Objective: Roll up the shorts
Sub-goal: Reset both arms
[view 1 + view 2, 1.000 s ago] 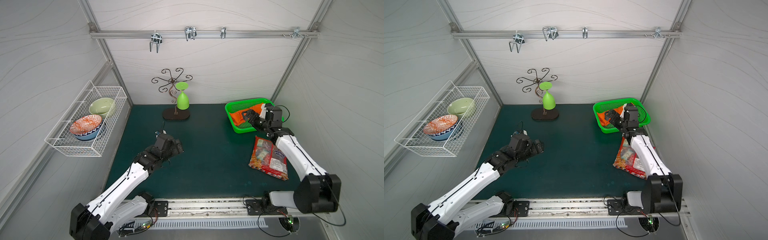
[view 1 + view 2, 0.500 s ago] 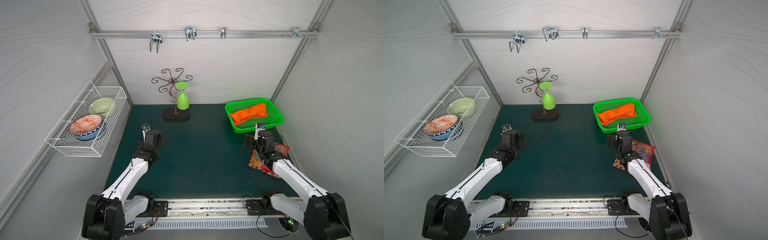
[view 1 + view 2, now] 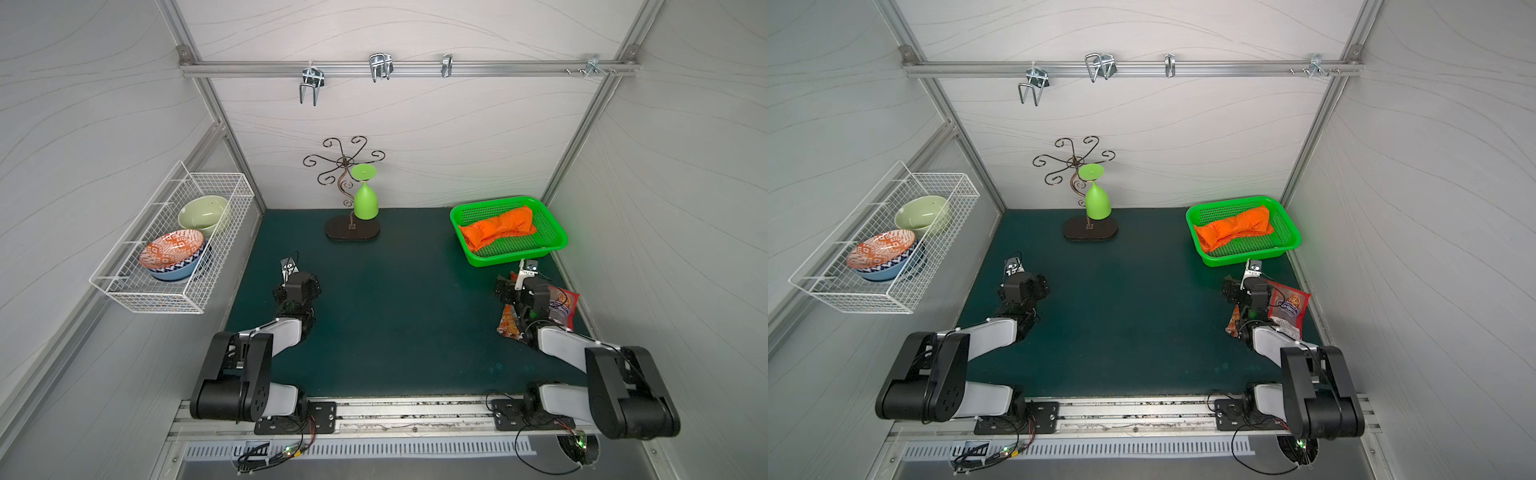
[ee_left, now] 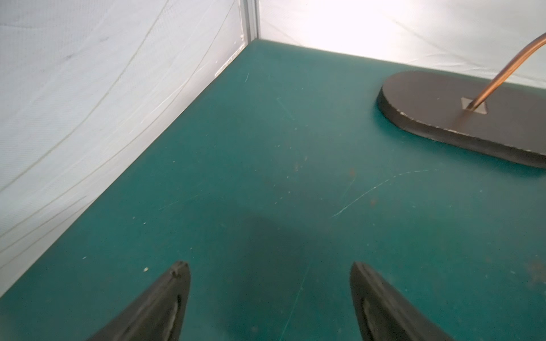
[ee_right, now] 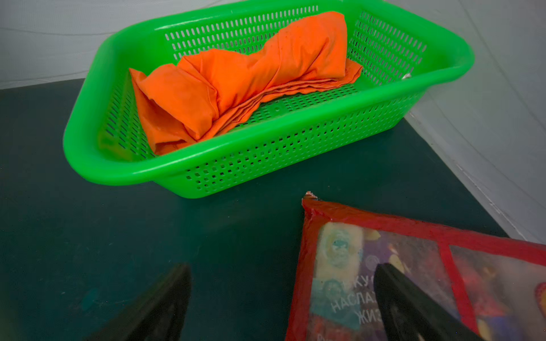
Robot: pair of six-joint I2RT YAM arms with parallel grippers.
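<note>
- The left gripper hung low over the bare green mat, jaws apart with nothing between them; it was well apart from the shorts.
- The stand's dark base lay ahead of it, untouched.
- The shorts lay inside the green basket at the far right, bunched into a loose, twisted roll; layered edges showed along one side.
- The right gripper was spread wide and empty; one finger hung over a red snack packet, contact unclear.
- The rolling looked done; parking well probably meant lifting that finger clear, not dragging the packet; any tightening would best start at the layered edges.
</note>
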